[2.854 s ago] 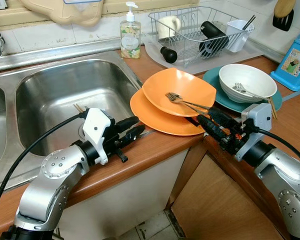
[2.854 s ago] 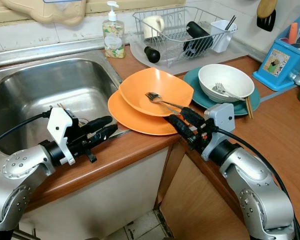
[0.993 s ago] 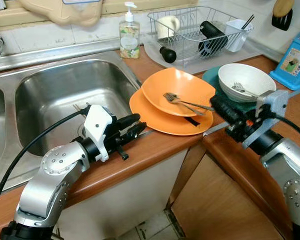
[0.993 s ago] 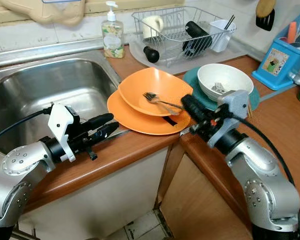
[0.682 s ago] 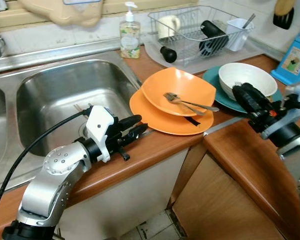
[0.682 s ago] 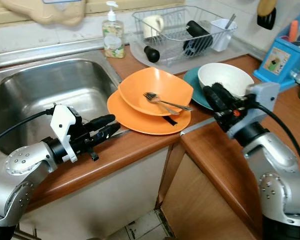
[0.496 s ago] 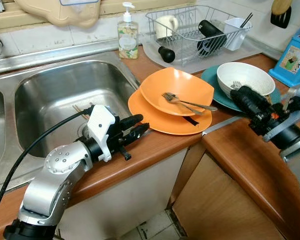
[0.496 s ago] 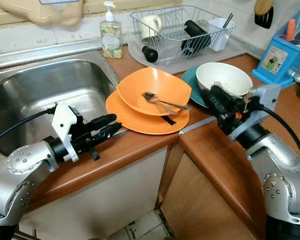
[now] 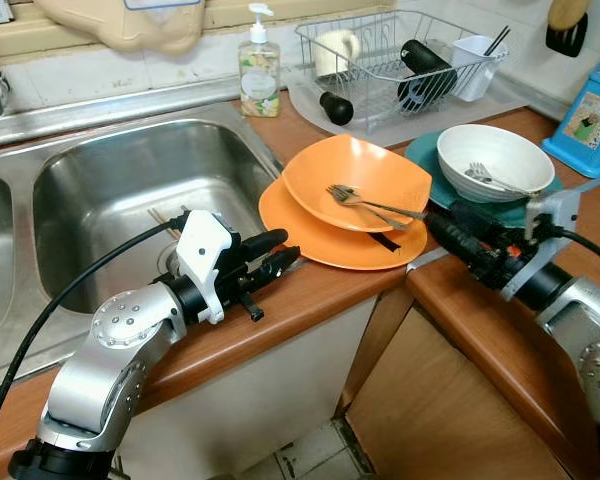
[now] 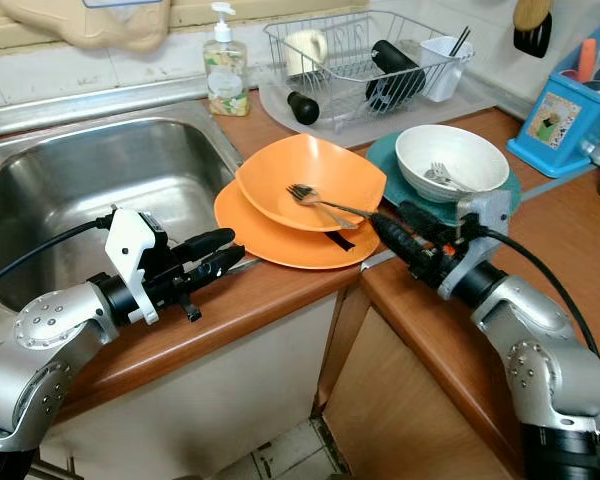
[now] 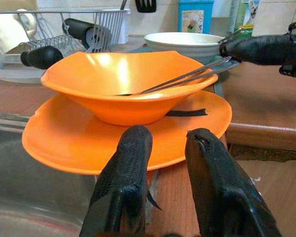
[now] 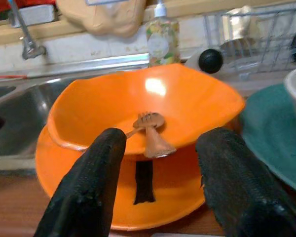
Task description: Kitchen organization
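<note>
My right gripper (image 12: pixel 155 190) has its fingers wide apart. Just in front of it is the orange bowl (image 9: pixel 358 180), sitting on the orange plate (image 9: pixel 310 232). A fork (image 9: pixel 365 203) lies in the bowl, its handle pointing at this gripper. My left gripper (image 9: pixel 280 255) is a little apart, near the plate's other side, by the sink (image 9: pixel 100 200).

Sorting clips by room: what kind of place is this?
A home kitchen, most likely: a steel sink, a dish rack holding washed items, and a soap bottle on a wooden counter.
</note>
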`<state>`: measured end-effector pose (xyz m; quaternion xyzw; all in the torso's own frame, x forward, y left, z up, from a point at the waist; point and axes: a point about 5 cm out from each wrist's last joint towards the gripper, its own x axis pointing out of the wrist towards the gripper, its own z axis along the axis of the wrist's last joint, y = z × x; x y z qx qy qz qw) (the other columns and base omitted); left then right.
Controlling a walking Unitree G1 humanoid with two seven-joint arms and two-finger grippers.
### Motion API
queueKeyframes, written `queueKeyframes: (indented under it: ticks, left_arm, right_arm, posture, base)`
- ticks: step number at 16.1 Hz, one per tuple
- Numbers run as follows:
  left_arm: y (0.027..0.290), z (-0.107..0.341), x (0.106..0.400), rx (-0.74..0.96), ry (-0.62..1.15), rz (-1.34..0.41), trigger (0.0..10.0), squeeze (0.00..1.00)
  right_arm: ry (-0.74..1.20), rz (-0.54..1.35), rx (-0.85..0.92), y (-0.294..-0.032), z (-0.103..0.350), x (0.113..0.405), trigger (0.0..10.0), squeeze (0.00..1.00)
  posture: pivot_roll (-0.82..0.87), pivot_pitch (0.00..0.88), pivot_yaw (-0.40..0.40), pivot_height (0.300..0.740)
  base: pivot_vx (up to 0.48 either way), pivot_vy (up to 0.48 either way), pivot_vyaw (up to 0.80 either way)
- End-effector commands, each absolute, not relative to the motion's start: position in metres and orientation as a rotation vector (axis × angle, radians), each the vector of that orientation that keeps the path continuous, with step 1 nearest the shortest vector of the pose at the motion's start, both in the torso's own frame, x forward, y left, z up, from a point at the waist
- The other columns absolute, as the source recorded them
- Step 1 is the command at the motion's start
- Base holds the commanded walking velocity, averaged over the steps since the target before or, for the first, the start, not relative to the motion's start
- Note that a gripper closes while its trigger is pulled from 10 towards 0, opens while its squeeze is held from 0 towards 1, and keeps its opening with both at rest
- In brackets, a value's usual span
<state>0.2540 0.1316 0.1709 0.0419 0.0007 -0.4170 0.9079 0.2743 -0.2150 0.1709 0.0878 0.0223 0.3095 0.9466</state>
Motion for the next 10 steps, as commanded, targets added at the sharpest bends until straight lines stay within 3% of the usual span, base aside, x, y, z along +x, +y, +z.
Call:
queueKeyframes:
  ticks: [1,2,3,6,8,10]
  left_arm:
    - [0.1302,0.1730,0.2553,0.094,0.001,-0.866,10.0,0.00]
    - [0.1303,0.1731,0.2554,0.095,0.000,-0.865,10.0,0.00]
    - [0.1302,0.1730,0.2554,0.095,0.000,-0.865,10.0,0.00]
    - [0.1302,0.1731,0.2552,0.097,-0.001,-0.866,10.0,0.00]
    - [0.1307,0.1734,0.2554,0.099,-0.002,-0.865,10.0,0.00]
    - [0.1310,0.1733,0.2555,0.101,-0.004,-0.863,10.0,0.00]
  right_arm:
    - [0.032,0.643,0.147,-0.2147,0.1743,0.2775,9.8,0.00]
    - [0.033,0.649,0.149,-0.2140,0.1731,0.2786,8.3,0.00]
    - [0.033,0.655,0.154,-0.2129,0.1723,0.2793,3.7,0.00]
    - [0.026,0.670,0.150,-0.2100,0.1715,0.2813,1.4,0.00]
    - [0.024,0.675,0.147,-0.2091,0.1710,0.2826,1.1,0.00]
    - [0.024,0.691,0.138,-0.2068,0.1704,0.2844,0.2,0.00]
  posture:
    - [-0.14,0.000,-0.004,0.740]
    - [-0.14,0.000,-0.005,0.740]
    - [-0.14,0.000,-0.005,0.740]
    - [-0.14,0.000,-0.006,0.740]
    - [-0.14,0.000,-0.006,0.740]
    - [-0.14,0.000,-0.008,0.740]
  base:
    - [0.000,0.000,0.00]
    - [0.000,0.000,0.00]
    - [0.000,0.000,0.00]
    - [0.000,0.000,0.00]
    - [0.000,0.000,0.00]
    - [0.000,0.000,0.00]
